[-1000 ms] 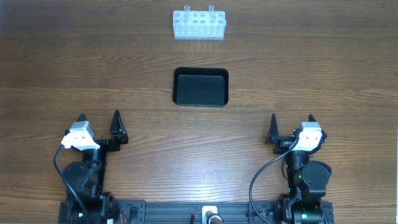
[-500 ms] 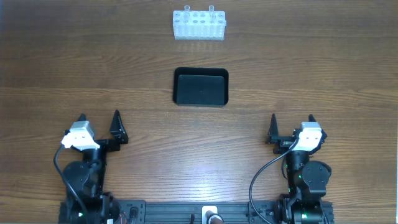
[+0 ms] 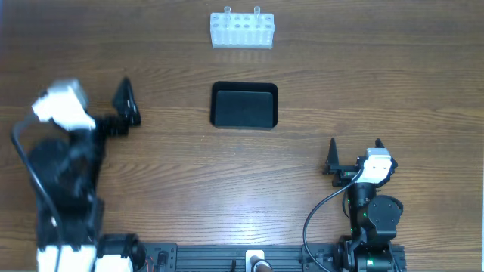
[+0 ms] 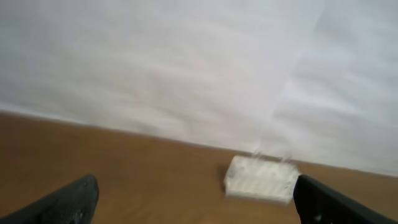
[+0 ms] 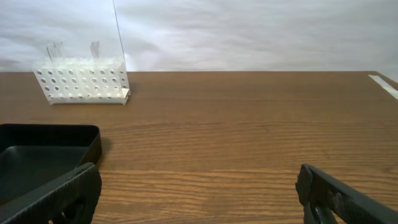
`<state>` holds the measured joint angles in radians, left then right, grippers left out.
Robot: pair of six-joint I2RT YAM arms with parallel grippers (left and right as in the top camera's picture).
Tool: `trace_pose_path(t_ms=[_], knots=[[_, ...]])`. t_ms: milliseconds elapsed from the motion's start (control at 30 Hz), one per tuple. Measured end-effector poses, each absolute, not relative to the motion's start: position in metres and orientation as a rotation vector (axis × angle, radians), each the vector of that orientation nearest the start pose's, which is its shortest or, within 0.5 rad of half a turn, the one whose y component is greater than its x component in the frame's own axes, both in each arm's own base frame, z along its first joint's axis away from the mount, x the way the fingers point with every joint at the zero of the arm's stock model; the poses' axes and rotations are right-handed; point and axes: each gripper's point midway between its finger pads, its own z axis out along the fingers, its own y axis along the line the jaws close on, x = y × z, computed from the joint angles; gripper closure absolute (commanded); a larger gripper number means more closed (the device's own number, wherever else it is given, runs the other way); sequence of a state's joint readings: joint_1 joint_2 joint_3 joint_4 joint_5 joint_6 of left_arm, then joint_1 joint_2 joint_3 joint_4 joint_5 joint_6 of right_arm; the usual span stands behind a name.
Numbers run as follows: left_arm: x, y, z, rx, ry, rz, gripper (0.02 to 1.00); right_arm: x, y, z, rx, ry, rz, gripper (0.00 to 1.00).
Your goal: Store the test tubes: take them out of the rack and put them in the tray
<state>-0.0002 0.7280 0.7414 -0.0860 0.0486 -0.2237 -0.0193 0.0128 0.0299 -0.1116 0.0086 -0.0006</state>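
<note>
A: Left jaws spread wide, nothing held. Right jaws also wide, empty, low by its base.
B: Tubes?
A: Two test tubes (image 3: 227,12) upright in the rack (image 3: 242,32), far side of the surface (image 3: 378,75). Tray (image 3: 244,107) sits nearer, bare.
B: Approach?
A: My call: descend over one tube's top, pinch above the rack, draw straight up so the rack doesn't tip.
B: Count?
A: One rack, two tubes, one tray.

Wood table (image 3: 393,83) w/ rack (image 3: 242,32), tray (image 3: 244,106)
</note>
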Motion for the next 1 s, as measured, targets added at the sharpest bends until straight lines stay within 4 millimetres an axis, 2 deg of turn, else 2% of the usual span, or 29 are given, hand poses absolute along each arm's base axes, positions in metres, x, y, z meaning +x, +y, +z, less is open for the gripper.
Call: trace_pose_path(t_ms=[100,167,300,433,567,767,900,1000], knots=[[0.342,-0.023,0.36,-0.112,1.651,-0.244,0.02,0.245,-0.006,0.158,0.023,1.665,-0.022,0.007],[0.365,-0.039,0.369,-0.081,1.673,-0.272,0.02,0.245,-0.006,0.158,0.022,1.666,-0.022,0.007],[0.403,-0.071,0.362,-0.028,1.775,-0.315,0.02,0.245,-0.006,0.158,0.023,1.665,-0.022,0.007],[0.442,-0.099,0.341,0.0,1.907,-0.329,0.02,0.245,-0.006,0.158,0.023,1.665,-0.022,0.009],[0.481,-0.122,0.31,-0.001,2.031,-0.333,0.023,0.245,-0.006,0.158,0.023,1.665,-0.022,0.007],[0.539,-0.16,0.268,0.032,2.124,-0.338,0.02,0.245,-0.006,0.158,0.023,1.665,-0.022,0.009],[0.568,-0.183,0.237,0.054,2.172,-0.342,0.023,0.245,-0.006,0.158,0.022,1.665,-0.022,0.009],[0.582,-0.195,0.212,0.065,2.213,-0.332,0.023,0.245,-0.006,0.158,0.022,1.665,-0.022,0.007]])
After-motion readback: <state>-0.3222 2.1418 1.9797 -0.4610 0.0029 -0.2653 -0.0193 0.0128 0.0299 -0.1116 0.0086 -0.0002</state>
